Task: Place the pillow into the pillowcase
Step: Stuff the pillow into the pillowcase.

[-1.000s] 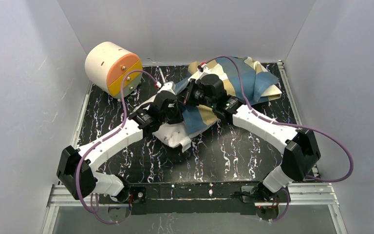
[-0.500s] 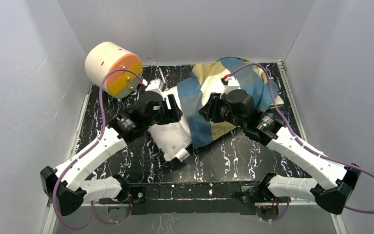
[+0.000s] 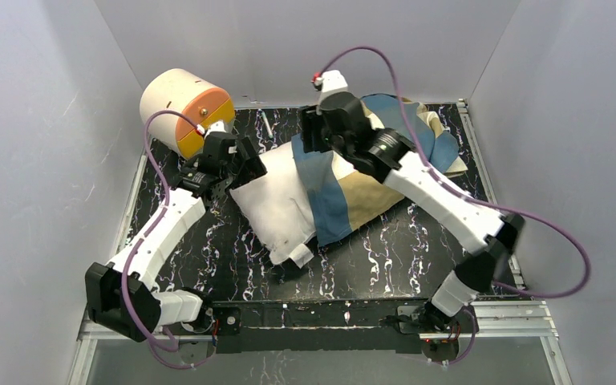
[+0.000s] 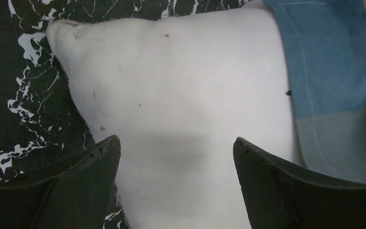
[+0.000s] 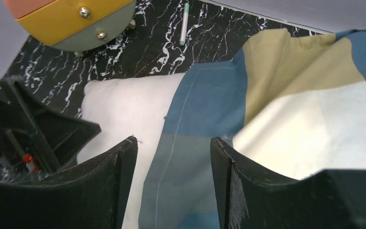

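Jaws on left gripper (image 4: 175, 143) stand wide apart, nothing between them. It hangs over the bare far-left corner of the plump white stuffed pillow (image 4: 181, 81). Can't tell whether the fingers touch the fabric.

Right gripper (image 5: 174, 142) is also parted and empty. It's up above the open hem of the thin blue, tan and cream block-pattern pillowcase (image 5: 276, 95), towards the far edge of the black marble-print tabletop (image 3: 385, 249).

Pillow lies diagonally mid-tabletop. Its right-hand part is covered by the case; the left part and near corner are bare. It looks partly inserted, but from above I can't rule out that the case is just draped over it. The rest of the case runs slack into the far right corner.

Judgement: roughly half done. Next step needs a fresh grip on the hem plus a hold on the pillow.

Risks:
- Right fingers catch only the top layer of the hem, so the case slides over the pillow instead of around it.
- Pinching hem and pillow together, so both drag and nothing gains.
- Slack at the far right corner folds under and blocks the pillow from seating.
- Left gripper sits close to the cream-and-orange cylinder (image 3: 184, 108); a swing outward could knock it.
- Thin green-capped pen (image 5: 184, 24) near the far edge could get swept by the cloth.
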